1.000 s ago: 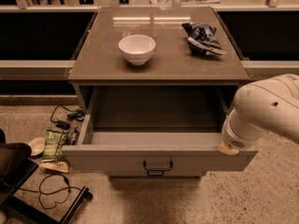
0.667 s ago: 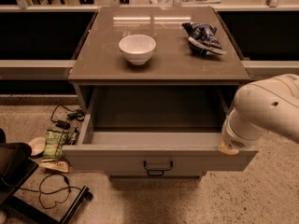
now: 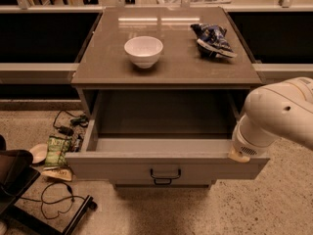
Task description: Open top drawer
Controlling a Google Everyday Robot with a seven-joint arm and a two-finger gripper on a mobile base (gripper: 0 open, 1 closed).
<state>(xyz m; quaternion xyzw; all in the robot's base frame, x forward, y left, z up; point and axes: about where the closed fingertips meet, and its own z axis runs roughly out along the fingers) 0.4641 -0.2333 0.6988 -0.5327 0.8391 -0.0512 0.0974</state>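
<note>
Grey top drawer (image 3: 166,168) stands open beneath cabinet top (image 3: 166,65), deep inside exposed, black handle (image 3: 165,174) centred on front. At drawer's right front corner, gripper (image 3: 240,153), mostly hidden by white arm (image 3: 279,114); open or closed, cannot tell.

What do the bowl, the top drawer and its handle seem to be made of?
The bowl: probably glazed ceramic, white and glossy. The top drawer: matte grey painted metal or laminate; unclear which. Its handle: dark metal, seemingly, a thin bar. The gripper sits at the drawer's right front corner.
</note>
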